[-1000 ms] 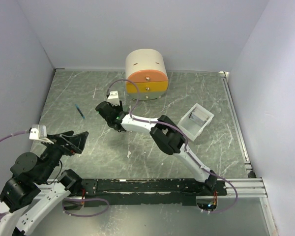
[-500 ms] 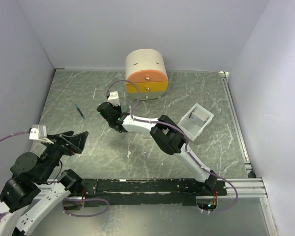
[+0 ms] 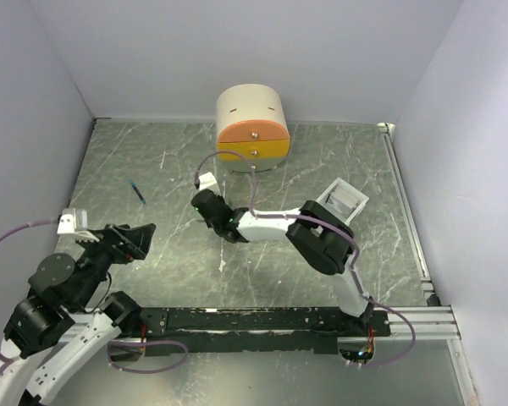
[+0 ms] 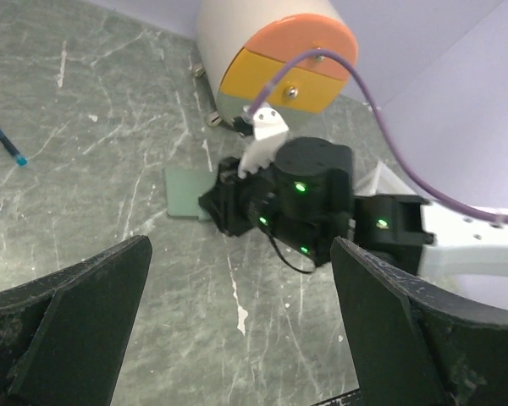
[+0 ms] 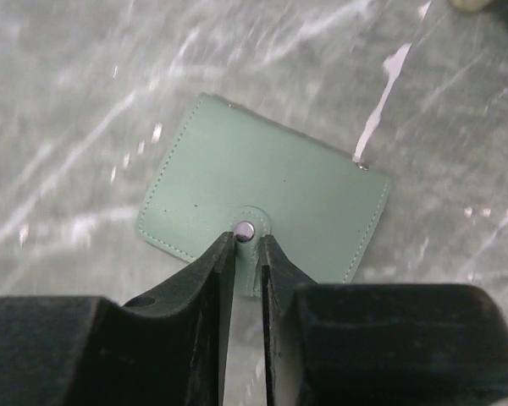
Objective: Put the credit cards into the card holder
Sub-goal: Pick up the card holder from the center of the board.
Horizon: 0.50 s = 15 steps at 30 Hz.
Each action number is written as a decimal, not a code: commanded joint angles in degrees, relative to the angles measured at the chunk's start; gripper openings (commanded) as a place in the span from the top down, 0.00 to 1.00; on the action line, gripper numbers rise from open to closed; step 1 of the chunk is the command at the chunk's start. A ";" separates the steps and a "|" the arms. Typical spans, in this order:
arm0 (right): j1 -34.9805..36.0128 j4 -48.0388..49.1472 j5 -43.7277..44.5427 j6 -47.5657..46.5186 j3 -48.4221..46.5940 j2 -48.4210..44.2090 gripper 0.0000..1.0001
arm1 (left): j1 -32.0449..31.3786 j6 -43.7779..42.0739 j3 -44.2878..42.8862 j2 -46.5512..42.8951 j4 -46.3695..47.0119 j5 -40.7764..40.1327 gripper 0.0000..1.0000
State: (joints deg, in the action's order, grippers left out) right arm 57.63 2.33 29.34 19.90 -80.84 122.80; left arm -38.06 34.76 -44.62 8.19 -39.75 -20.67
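Note:
The card holder (image 5: 271, 178) is a folded pale green wallet with a snap tab, lying flat on the marbled table. In the right wrist view my right gripper (image 5: 248, 241) has its fingers pressed against both sides of that tab, just below the metal snap. From the left wrist view a corner of the card holder (image 4: 182, 193) peeks out from under the right gripper (image 4: 229, 207). In the top view the right gripper (image 3: 210, 207) covers the holder. My left gripper (image 4: 241, 254) hangs wide open over bare table at the near left (image 3: 135, 237). No credit cards are in view.
A round cream-and-orange drawer box (image 3: 252, 127) stands at the back centre, close behind the right gripper. A white rectangular tray (image 3: 322, 216) sits to the right beside the right arm. A blue pen (image 3: 138, 192) lies at the left. Walls enclose three sides.
The right gripper slid toward the near right and its jaws narrowed onto the card holder's tab. The left arm barely shifted and stayed open.

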 commanded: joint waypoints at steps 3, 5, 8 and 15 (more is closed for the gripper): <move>3.83 8.30 -6.27 -6.89 15.57 -11.24 0.90 | 0.36 3.09 -1.51 7.24 -3.34 -2.21 0.00; 4.19 10.87 -6.40 -6.87 20.98 -15.54 0.90 | 0.36 5.09 -1.86 10.10 -4.61 -2.34 0.00; 4.18 16.08 -7.32 -8.02 29.75 -24.14 0.92 | 0.36 9.21 -2.70 15.41 -7.12 -1.25 0.00; 4.20 20.77 -13.64 -9.76 40.77 -39.17 1.00 | 0.37 11.89 -1.35 24.63 -2.46 11.01 0.09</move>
State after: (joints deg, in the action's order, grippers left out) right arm 61.82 16.60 20.38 11.94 -43.44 90.17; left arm -38.04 44.23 -46.13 31.14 -45.21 -18.04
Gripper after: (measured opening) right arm 0.017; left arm 0.922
